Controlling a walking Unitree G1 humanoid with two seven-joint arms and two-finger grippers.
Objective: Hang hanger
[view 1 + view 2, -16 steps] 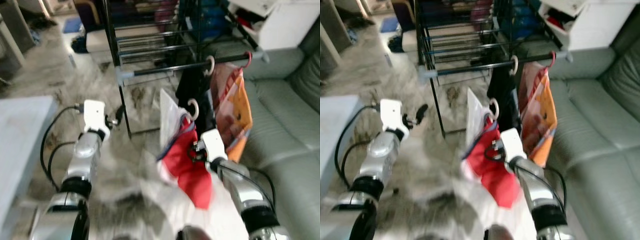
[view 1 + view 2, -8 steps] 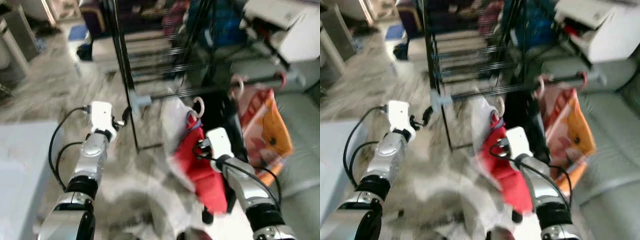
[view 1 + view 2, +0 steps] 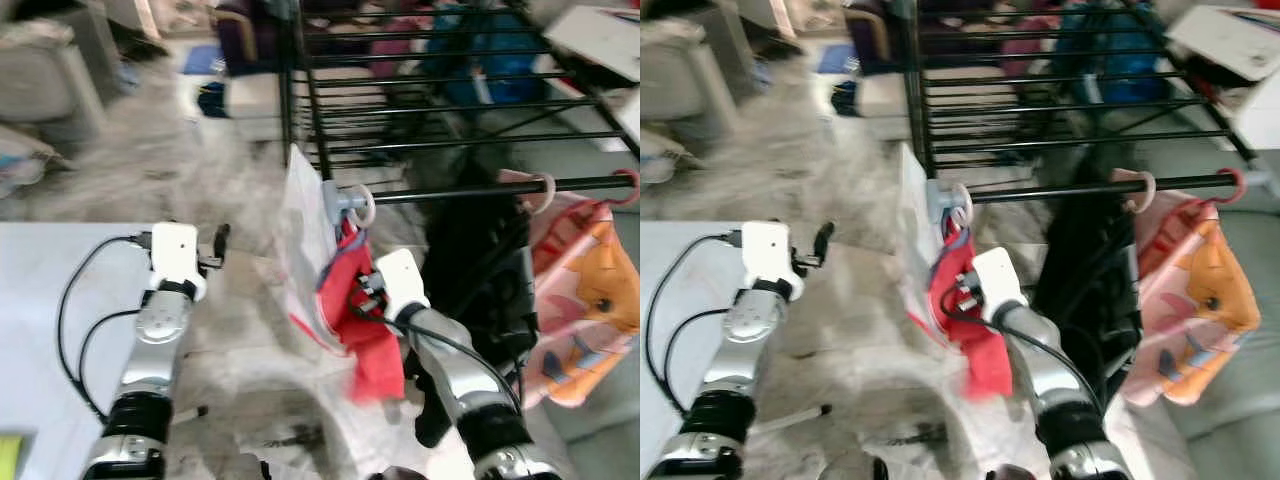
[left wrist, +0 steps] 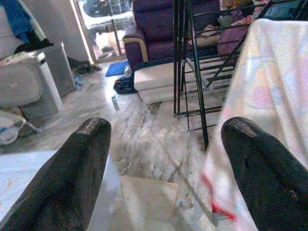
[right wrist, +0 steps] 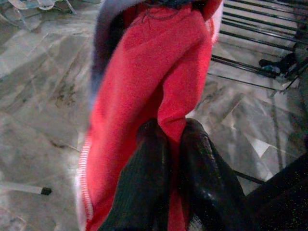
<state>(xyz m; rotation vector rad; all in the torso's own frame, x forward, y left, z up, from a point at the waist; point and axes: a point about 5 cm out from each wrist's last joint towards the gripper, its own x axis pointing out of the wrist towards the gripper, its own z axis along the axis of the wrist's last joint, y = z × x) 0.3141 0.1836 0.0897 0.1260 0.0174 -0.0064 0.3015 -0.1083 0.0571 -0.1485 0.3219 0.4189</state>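
**Spotter:** Start me with the big frame. What are you looking at?

**Operator:** I'm facing the black drying rack (image 3: 420, 90), with its front rail (image 3: 480, 189) running crosswise just above and beyond my right gripper (image 5: 174, 144). Farther along that rail, off to the gripper's right, two hooks are already on: a black garment (image 3: 470, 260) and an orange-and-pink one (image 3: 590, 290).

**Spotter:** And the thing we're hanging?

**Operator:** I'm carrying the hanger (image 3: 360, 205) with a red garment (image 3: 350, 300) and a pale cloth (image 3: 300, 250) draped on it. The right gripper's fingers are pinched together on the red fabric, just under the hanger's neck; the wrist view shows them closed with red cloth between.

**Spotter:** The relation that matters?

**Operator:** The hook is sitting straight up from the gripper, right at the capped left end of the rail. With the blur I cannot tell whether it is over the bar or just touching beside it. The hanger's long axis is lying roughly across the rail, garment hanging down toward me. I judge the next move to be a small lift and nudge forward, then lowering.

**Spotter:** Left arm?

**Operator:** The left gripper (image 4: 163, 168) is spread wide, holding nothing, well off to the left over the pale table edge (image 3: 60, 300). The right is clearly nearer.
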